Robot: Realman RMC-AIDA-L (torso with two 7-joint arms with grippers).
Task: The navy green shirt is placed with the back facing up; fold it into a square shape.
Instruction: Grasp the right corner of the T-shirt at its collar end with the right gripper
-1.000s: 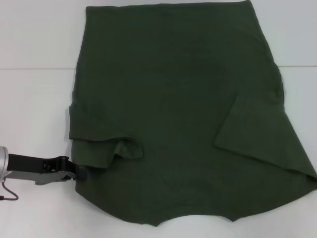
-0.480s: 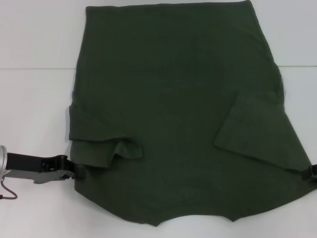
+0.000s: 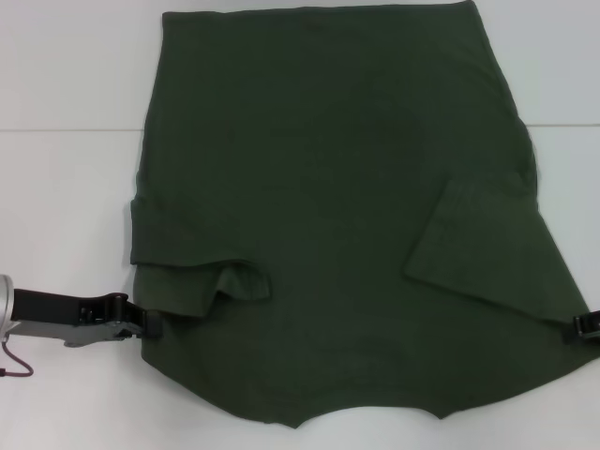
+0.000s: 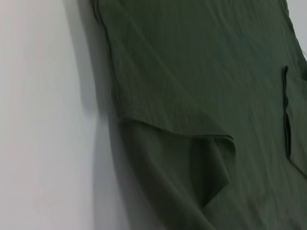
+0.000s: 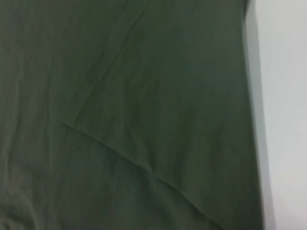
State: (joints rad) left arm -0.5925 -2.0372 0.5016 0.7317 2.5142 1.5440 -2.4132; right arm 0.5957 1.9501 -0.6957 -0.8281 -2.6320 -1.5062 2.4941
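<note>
One shirt [image 3: 337, 216] is lying flat on the white table [image 3: 66, 75] in the head view, both sleeves folded inward over its plain back. Two grippers are showing there: the left gripper [image 3: 150, 325] is holding the shirt's near left edge, the right gripper [image 3: 583, 324] is peeking in at its near right edge; I cannot tell how the right one's jaws are standing. Left wrist view: two folded sleeves are lying on the shirt. Right wrist view: shirt cloth is filling nearly everything beside a table strip
</note>
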